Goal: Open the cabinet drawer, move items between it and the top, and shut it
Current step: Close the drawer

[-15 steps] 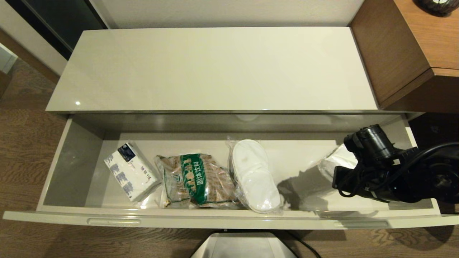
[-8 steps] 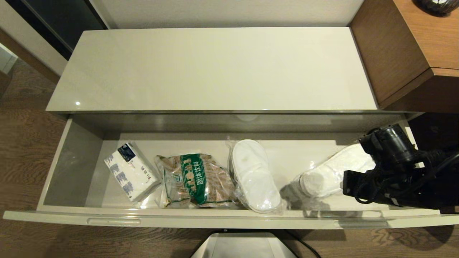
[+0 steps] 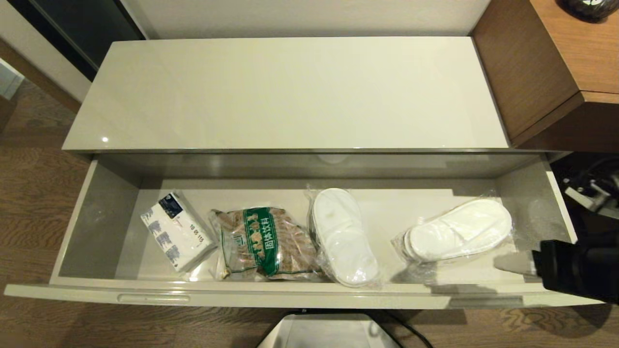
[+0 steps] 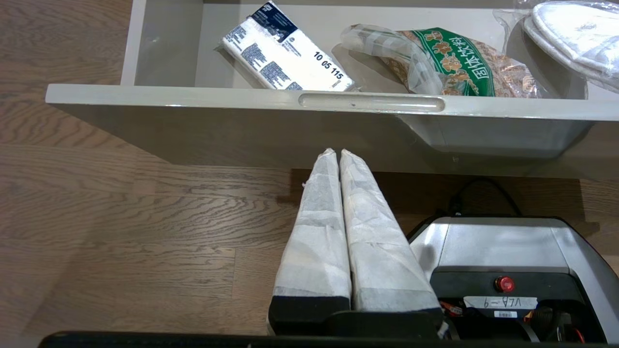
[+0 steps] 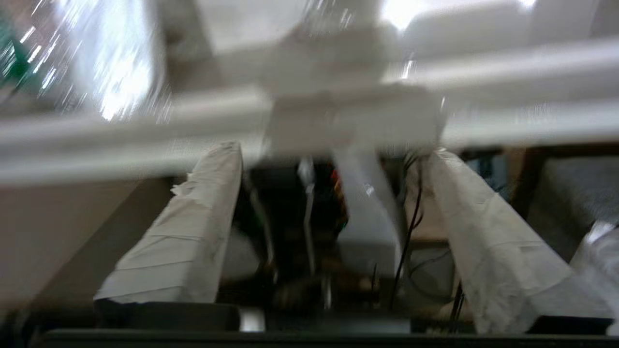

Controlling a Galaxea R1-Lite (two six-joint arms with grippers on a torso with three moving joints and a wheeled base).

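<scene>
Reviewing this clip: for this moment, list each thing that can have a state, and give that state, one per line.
cabinet drawer: pulled open.
right slipper: bagged, lying flat in the drawer, ungripped.
middle slipper: bagged, flat in the drawer.
tissue pack: in the drawer, sealed.
snack bag: in the drawer, sealed.
top: nothing on it.
right tool: open, empty, at the drawer's right front.
left tool: shut, empty, parked below the drawer front.

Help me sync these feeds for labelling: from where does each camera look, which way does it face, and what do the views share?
Head view: from the robot's head, forward and down onto the top and the open cabinet drawer; the right gripper shows at the drawer's right end.
Left wrist view: behind the left gripper, low before the drawer front, jaws shut; the robot's base shows.
Right wrist view: behind the right gripper's open jaws, blurred.
Shared by head and left wrist: tissue pack, the green-labelled bag.
</scene>
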